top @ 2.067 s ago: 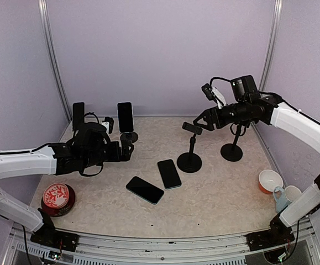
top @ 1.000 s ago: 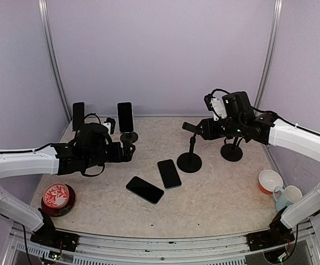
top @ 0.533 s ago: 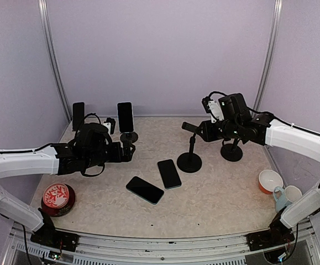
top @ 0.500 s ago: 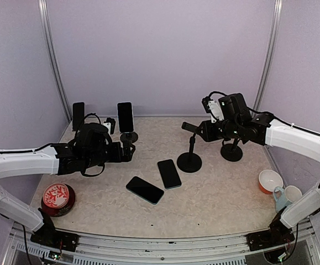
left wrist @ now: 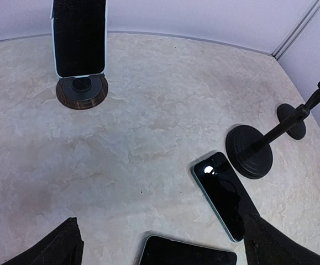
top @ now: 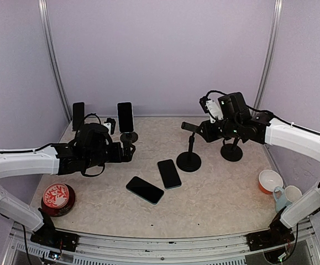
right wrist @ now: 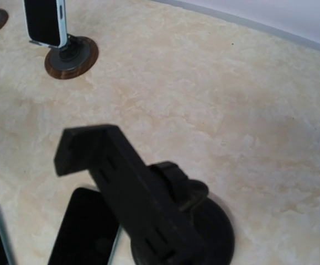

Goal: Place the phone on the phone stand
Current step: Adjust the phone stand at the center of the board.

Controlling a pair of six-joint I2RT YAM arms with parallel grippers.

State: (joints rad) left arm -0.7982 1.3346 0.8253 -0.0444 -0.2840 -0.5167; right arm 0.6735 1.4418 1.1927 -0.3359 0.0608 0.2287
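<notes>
Bright, even light, soft shadows (close-up phone stand (right wrist: 143, 204) looks blurred).

My right claw (top: 202, 131) does not show in its own camera. From above it is too small and dark, so I cannot tell if it grips the stand top (right wrist: 121, 182). That stand top looks blurry up close. The flat phone (right wrist: 85, 232) beside it is cut off by the bottom edge. In the left camera, the nearest phone (left wrist: 187, 253) is cut off too, and the standing phone (left wrist: 78, 36) loses its top.
</notes>
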